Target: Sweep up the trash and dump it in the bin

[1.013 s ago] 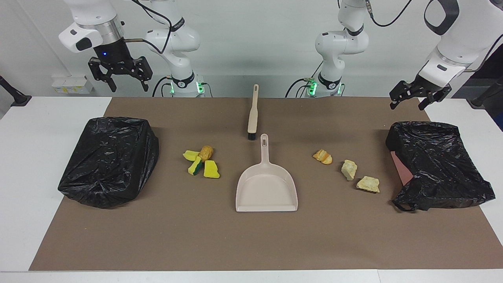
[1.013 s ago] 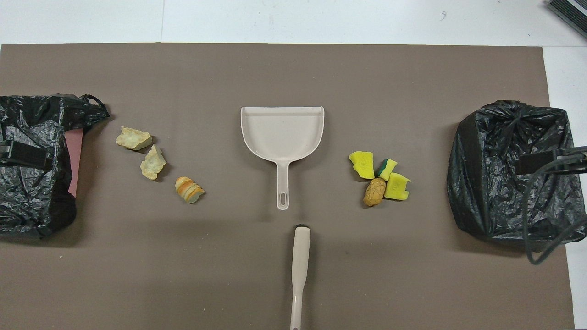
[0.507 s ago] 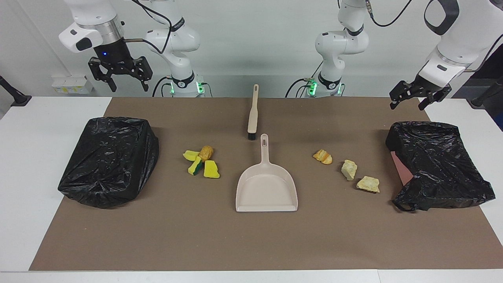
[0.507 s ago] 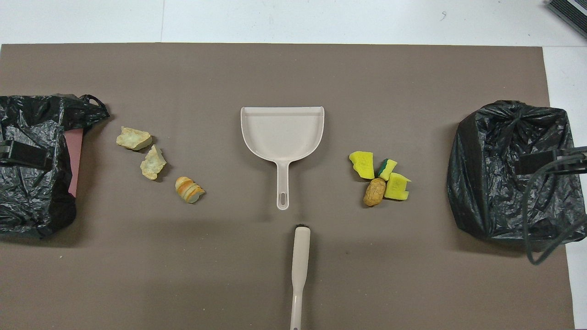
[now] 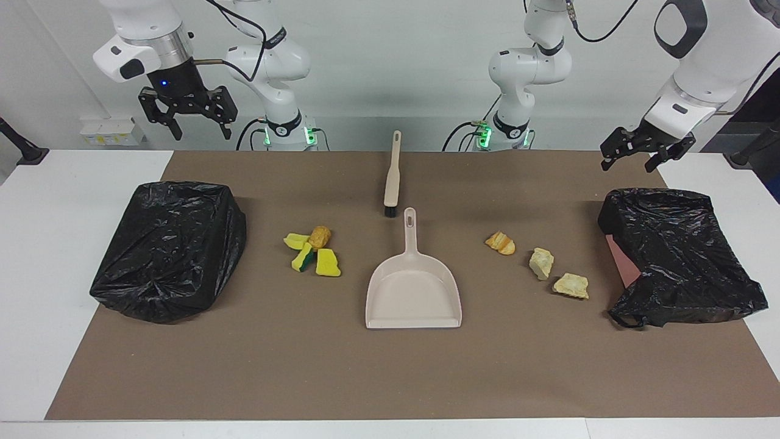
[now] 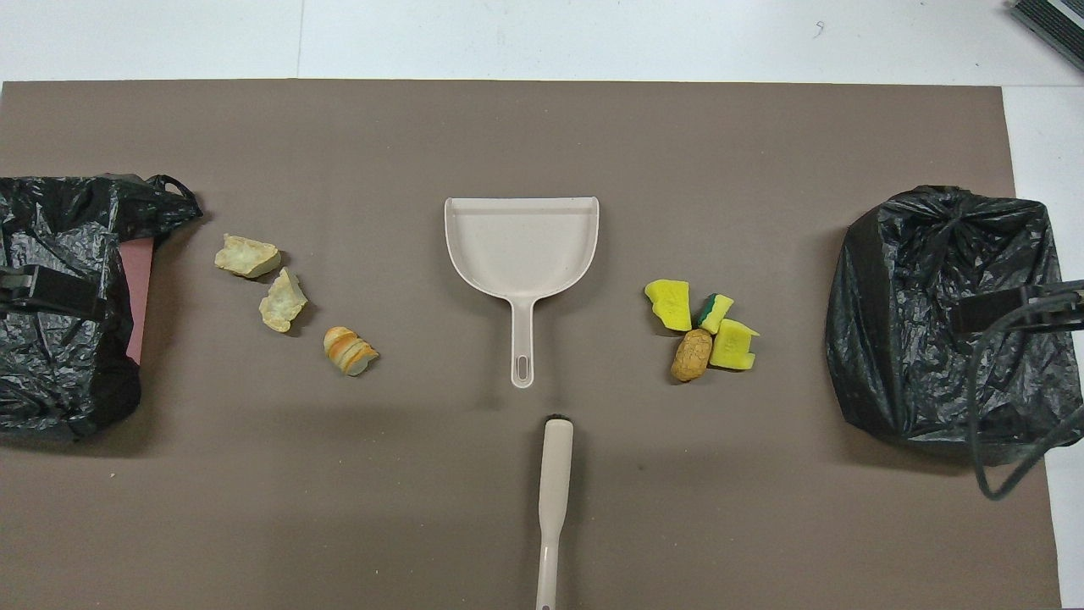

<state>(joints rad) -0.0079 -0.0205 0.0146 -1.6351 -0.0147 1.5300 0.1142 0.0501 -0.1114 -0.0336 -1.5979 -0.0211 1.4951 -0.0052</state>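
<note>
With both the left gripper and the right gripper hanging open-fingered and empty over the bins' ends of the mat, the trash is lying beside the dustpan, risking scattering if the brush is swung hard.

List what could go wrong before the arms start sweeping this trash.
The brush and dustpan lie end to end, bristles almost at the pan's handle; grabbing one may knock the other.

The sponge pieces are clustered, but the three bread chunks are strung out, so a single sweep would likely miss or scatter some.

Both bins are draped in loose black bags with no clear opening showing, so a dump could spill. Left gripper and right gripper hang open above.
</note>
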